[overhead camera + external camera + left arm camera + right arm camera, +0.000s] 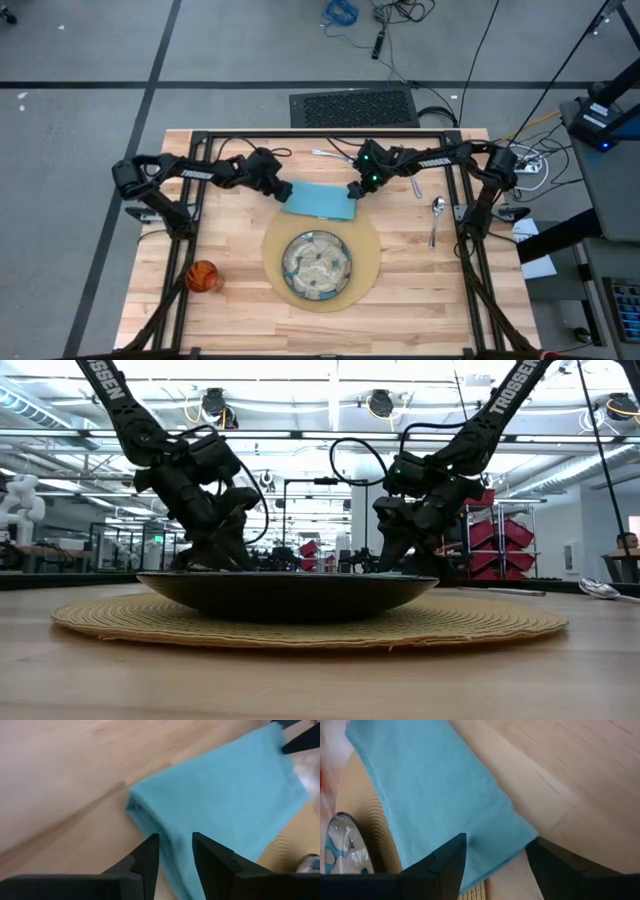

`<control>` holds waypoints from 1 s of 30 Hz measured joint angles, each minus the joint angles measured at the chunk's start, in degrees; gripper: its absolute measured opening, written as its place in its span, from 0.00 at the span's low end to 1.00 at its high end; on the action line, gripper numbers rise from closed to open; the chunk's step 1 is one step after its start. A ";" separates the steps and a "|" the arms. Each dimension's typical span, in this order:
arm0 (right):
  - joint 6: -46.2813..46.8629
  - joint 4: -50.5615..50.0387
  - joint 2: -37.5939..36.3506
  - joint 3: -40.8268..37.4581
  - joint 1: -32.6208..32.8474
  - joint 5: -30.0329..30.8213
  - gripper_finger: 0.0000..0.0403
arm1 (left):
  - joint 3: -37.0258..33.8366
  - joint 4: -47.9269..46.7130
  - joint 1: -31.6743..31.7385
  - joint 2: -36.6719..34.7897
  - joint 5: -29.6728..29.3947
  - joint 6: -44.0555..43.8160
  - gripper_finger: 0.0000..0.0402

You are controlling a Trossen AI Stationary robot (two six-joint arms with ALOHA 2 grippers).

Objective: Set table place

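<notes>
High view: napkin [318, 200] lies behind the plate [317, 264], its near edge overlapping the mat [365, 240]. Left gripper [281, 190] straddles the napkin's left end, fingers narrowly parted, not yet pinched. Right gripper [354, 190] straddles the right end, fingers spread. Judgement: close both together on the fabric, lift level, avoid dragging the mat

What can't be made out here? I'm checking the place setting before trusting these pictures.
- Napkin: in the low view, hidden behind the plate and both grippers.
- Cup: seen only from above; outside the other views.
- Fork and knife: partly covered by the right arm in the high view, too small to tell apart surely.
- Left gripper, right gripper: whether the fingers pinch the napkin is unclear.
</notes>
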 joint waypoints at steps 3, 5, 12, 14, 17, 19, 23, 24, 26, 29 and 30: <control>-0.21 0.16 0.04 0.00 0.00 0.26 0.45 | -0.01 -0.19 0.00 1.87 -0.92 0.12 0.25; -0.23 0.41 0.11 0.00 0.00 0.25 0.41 | 0.00 0.89 0.00 3.04 -0.99 -0.17 0.25; -1.79 1.11 0.13 -0.02 0.00 0.31 0.27 | 0.09 2.89 -0.15 4.87 0.44 0.25 0.24; -2.65 1.01 0.13 -0.02 0.00 0.30 0.18 | 0.09 2.77 -0.15 4.91 0.43 1.38 0.19; -3.80 1.06 0.13 -0.02 0.00 0.22 0.04 | 0.03 3.04 -0.15 4.99 0.22 4.14 0.04; -3.92 1.11 0.12 -0.02 0.00 0.21 0.02 | -0.04 3.99 -0.20 5.09 0.25 4.41 0.02; -3.89 1.64 -0.18 -0.07 0.00 0.19 0.01 | -0.11 5.63 -0.46 4.31 0.99 4.34 0.00; -3.90 1.65 -0.48 0.00 0.00 0.17 0.01 | -0.11 5.69 -0.56 3.65 1.11 4.35 0.00; -4.02 1.40 -1.31 0.84 0.16 0.17 0.00 | -0.11 5.28 -0.81 1.51 1.30 4.46 0.00; -4.33 0.66 -2.82 3.25 1.20 0.17 0.00 | -0.08 4.88 -1.67 -2.27 1.53 4.42 0.00; -4.56 -0.28 -3.36 4.32 1.68 0.13 0.00 | -0.11 3.91 -1.98 -3.65 1.51 4.41 0.00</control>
